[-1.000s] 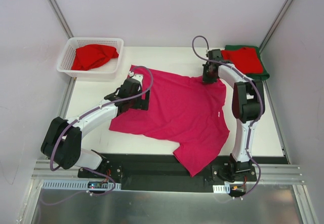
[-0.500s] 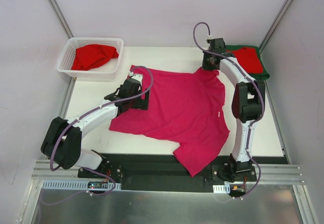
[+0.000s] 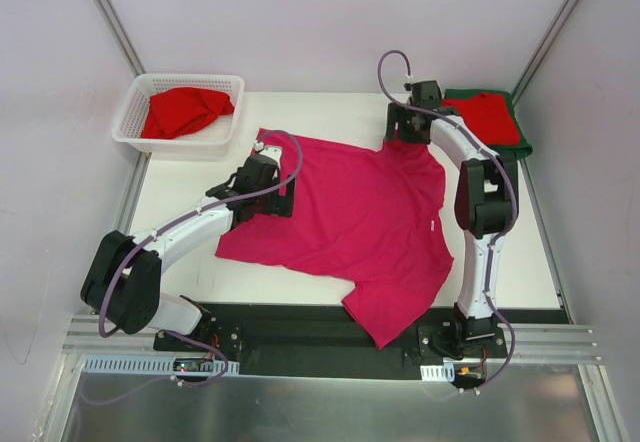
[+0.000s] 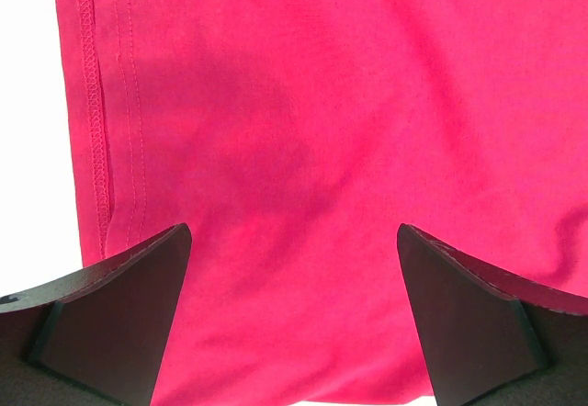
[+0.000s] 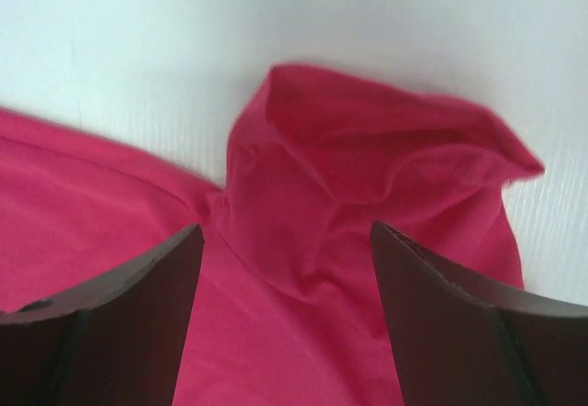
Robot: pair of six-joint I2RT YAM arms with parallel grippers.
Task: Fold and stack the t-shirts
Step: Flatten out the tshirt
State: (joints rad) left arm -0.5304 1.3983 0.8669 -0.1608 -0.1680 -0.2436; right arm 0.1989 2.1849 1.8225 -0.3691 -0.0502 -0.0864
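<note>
A magenta-pink t-shirt [image 3: 350, 212] lies spread over the middle of the table, one corner hanging over the front edge. My left gripper [image 3: 282, 194] hovers open over its left part; in the left wrist view its jaws [image 4: 292, 231] stand wide apart above flat cloth [image 4: 303, 103], next to a stitched hem. My right gripper [image 3: 398, 132] is at the shirt's far right corner, open, with the bunched sleeve [image 5: 367, 149] lying loose between and beyond its jaws [image 5: 287, 231]. A red t-shirt [image 3: 185, 110] sits crumpled in the basket. Another red one [image 3: 488, 117] lies folded on a dark green one [image 3: 520, 148].
The white lattice basket [image 3: 130, 112] stands at the back left corner. The folded pile is at the back right corner, close behind my right wrist. Bare white table [image 3: 180, 177] shows to the left of the shirt, and a black strip runs along the front edge.
My right gripper carried the sleeve corner toward the back of the table, then opened and let it go. The left arm has stayed still.
</note>
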